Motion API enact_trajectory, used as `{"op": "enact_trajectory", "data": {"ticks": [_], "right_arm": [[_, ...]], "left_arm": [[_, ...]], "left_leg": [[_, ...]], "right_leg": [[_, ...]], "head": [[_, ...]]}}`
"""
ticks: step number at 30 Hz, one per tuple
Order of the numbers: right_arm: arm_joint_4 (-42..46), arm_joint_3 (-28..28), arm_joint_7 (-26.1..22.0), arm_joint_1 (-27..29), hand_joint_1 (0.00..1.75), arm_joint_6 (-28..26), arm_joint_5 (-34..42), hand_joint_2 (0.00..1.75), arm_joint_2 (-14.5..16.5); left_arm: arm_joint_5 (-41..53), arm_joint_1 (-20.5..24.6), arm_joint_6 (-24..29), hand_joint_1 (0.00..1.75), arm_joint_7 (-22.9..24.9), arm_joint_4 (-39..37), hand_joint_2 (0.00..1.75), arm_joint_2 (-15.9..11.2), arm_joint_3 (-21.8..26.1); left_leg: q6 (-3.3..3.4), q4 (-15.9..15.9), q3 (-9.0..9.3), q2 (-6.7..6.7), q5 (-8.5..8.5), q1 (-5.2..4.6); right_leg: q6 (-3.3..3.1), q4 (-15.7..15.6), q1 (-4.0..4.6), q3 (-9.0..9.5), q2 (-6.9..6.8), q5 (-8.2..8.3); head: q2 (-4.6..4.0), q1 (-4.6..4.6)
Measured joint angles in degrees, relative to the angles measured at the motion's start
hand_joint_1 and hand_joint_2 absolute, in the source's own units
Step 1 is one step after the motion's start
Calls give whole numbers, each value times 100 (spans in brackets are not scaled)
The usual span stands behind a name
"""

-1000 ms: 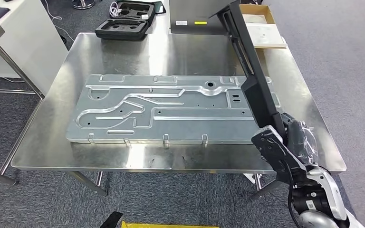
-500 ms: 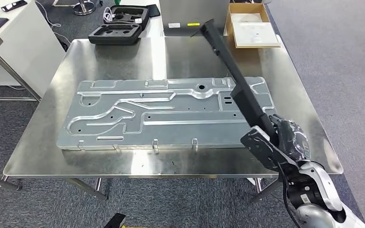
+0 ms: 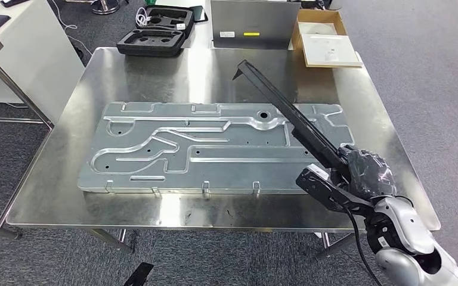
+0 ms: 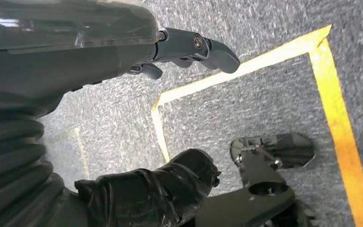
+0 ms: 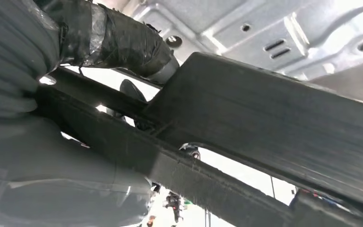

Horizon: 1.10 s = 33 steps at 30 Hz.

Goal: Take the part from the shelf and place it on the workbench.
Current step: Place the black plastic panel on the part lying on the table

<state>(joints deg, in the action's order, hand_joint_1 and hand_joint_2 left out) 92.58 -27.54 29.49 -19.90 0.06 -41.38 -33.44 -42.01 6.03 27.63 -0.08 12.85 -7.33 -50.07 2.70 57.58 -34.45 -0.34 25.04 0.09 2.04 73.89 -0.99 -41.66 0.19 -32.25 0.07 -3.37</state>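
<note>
Head view: your right hand (image 3: 365, 173) grips the near end of a long black part (image 3: 289, 119), which slants up and away from the hand over the right side of the steel workbench (image 3: 143, 77) and crosses above the large stamped metal panel (image 3: 214, 146) lying flat there. The part's far tip hangs clear of the bench top, so it is not yet set down. It looks rigid and straight, with no sag along its length, and probably light plastic; because you hold it at one end, expect the free end to swing and to lever against your fingers, so a hold nearer the middle would be steadier. Beyond the bench lie a black foam tray (image 3: 155, 39) and a cardboard box (image 3: 328, 44). Left wrist view: your left hand (image 4: 179, 45) hangs over grey carpet marked with yellow tape (image 4: 246, 71), fingers apart and holding nothing. Right wrist view: the fingers (image 5: 123, 40) of your right hand wrap the part's ribbed underside (image 5: 246, 113), with the panel (image 5: 283, 33) just beyond it.
</note>
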Motion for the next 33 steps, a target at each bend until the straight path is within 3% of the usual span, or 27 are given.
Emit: {"op": "enact_trajectory", "data": {"ticks": [2,4,8,12,15,17,18,19,21,22,23,25,27,31,32,33], "right_arm": [[-81,59,0,15,154,108,-145,175,2],[-218,189,0,32,154,307,-475,175,12],[-522,550,0,177,154,631,-1500,175,39],[-661,766,0,240,0,865,-2221,0,50],[-671,775,0,244,0,891,-2271,0,50],[-709,798,0,267,0,968,-2363,0,49],[-778,839,0,328,0,1047,-2385,0,51],[-854,886,0,390,0,1119,-2395,0,54],[-992,989,0,498,0,1168,-2341,0,68],[-1018,1021,0,510,0,1123,-2325,0,75],[-1042,1045,0,527,0,1066,-2313,0,82],[-1079,1075,0,570,0,921,-2283,0,92],[-1094,1106,0,601,0,673,-2218,0,95],[-1097,1147,0,666,0,44,-2014,0,100],[-1097,1147,0,687,0,-16,-1991,0,103],[-1095,1147,0,700,0,-44,-1978,0,106]], "left_arm": [[-18,-5,-4,0,-48,0,175,17,0],[-48,3,-92,0,-158,0,175,28,0],[-63,-3,-236,0,-285,0,175,29,0],[-79,-1,-370,0,-303,0,175,48,0],[-80,-1,-384,0,-305,0,175,49,0],[-87,-1,-416,0,-312,0,175,51,0],[-97,-6,-436,0,-320,0,131,52,0],[-107,-10,-446,0,-323,0,87,53,0],[-135,-9,-407,0,-312,0,0,50,0],[-152,-2,-371,0,-300,0,0,49,0],[-177,2,-341,0,-292,0,0,48,0],[-218,0,-292,0,-286,0,0,49,0],[-234,0,-232,0,-281,0,0,51,0],[-260,5,-82,0,-236,0,0,54,0],[-270,3,-66,0,-232,0,0,55,0],[-277,1,-58,0,-231,0,0,58,0]], "left_leg": [[-35,38,19,-8,47,5],[-95,98,10,-26,98,-13],[-191,108,-9,-41,120,-26],[-276,518,-180,-4,412,-10],[-280,605,-219,-3,460,-7],[-291,948,-382,-2,616,-1],[-278,1103,-473,-1,600,-3],[-246,1058,-466,-1,491,-9],[-149,495,-221,-1,156,-40],[-119,209,-78,0,75,-56],[-106,115,-30,0,82,-69],[-83,59,-2,2,56,-62],[-32,-28,41,11,6,-28],[19,-65,63,20,-16,-10],[17,-58,62,20,-12,-9],[12,-46,61,19,-6,-7]], "right_leg": [[7,-674,-29,246,-5,435],[-11,-1310,-23,533,-3,690],[-115,-1455,-16,597,4,709],[-210,-1481,-40,624,1,715],[-215,-1481,-39,624,0,714],[-221,-1480,-32,626,0,711],[-228,-1480,-17,637,2,704],[-234,-1479,0,655,7,695],[-232,-1478,35,685,19,677],[-215,-1483,40,688,23,676],[-190,-1493,41,688,25,680],[-125,-1521,42,695,26,689],[-66,-1392,42,641,20,588],[17,-103,15,41,10,-16],[32,24,3,-22,8,-16],[45,-73,-12,25,4,88]], "head": [[0,1],[0,0],[0,-5],[0,-44],[0,-46],[0,-42],[0,-40],[0,-39],[0,-37],[0,-36],[0,-34],[0,-34],[0,-23],[0,-9],[0,-9],[0,-9]]}}
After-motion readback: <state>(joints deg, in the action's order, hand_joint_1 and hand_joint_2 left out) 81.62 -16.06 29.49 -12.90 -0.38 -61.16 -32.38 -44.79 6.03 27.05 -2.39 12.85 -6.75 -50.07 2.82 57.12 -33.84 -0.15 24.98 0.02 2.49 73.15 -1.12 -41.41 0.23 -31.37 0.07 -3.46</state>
